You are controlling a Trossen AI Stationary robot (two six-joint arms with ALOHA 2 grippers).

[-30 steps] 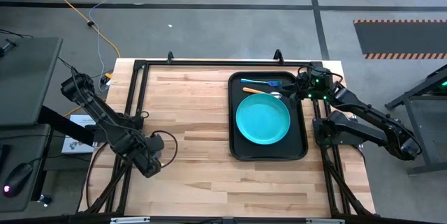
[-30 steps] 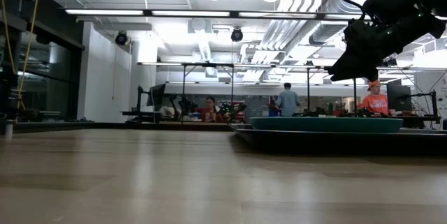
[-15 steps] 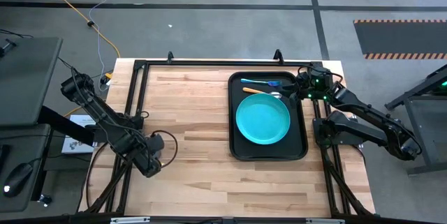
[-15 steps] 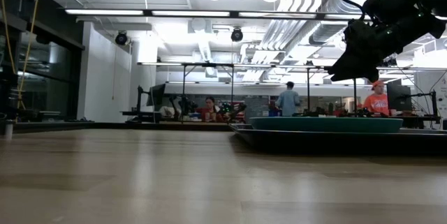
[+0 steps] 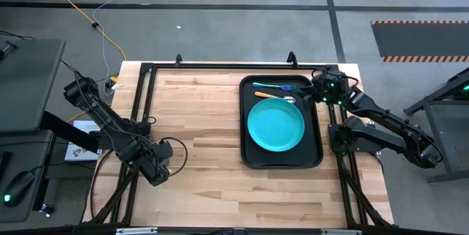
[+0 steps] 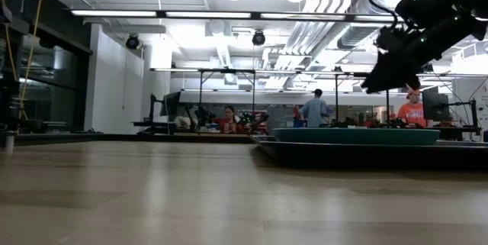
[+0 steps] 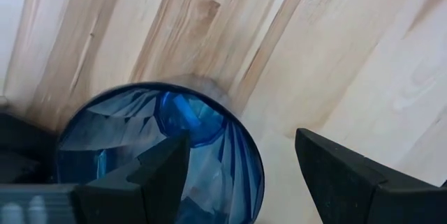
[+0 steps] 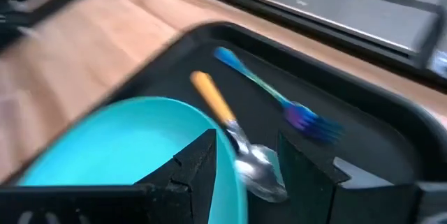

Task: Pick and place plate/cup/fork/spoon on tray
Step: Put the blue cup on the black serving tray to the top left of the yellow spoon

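A translucent blue cup (image 7: 202,119) stands upright on the wood near the table's left edge. My left gripper (image 7: 241,140) points down over it, open. One finger (image 7: 157,172) is over the cup's mouth and the other (image 7: 342,175) is outside its wall; no touch shows. In the high view that gripper (image 5: 157,170) hides the cup. The turquoise plate (image 5: 275,126) lies in the black tray (image 5: 317,158). An orange-handled spoon (image 8: 223,123) and a blue fork (image 8: 279,102) lie at the tray's far end. My right gripper (image 8: 248,144) hangs open above the tray's far right corner, holding nothing.
The tray sits at the table's right side and the wood stretches between it and the cup. A black frame rail (image 5: 220,65) runs along the table's far edge. In the low view my right gripper (image 6: 381,81) hangs well above the plate (image 6: 354,136). People sit in the room behind.
My right gripper has turned a little at the wrist while staying above the tray's far right corner. Nothing on the table has moved.
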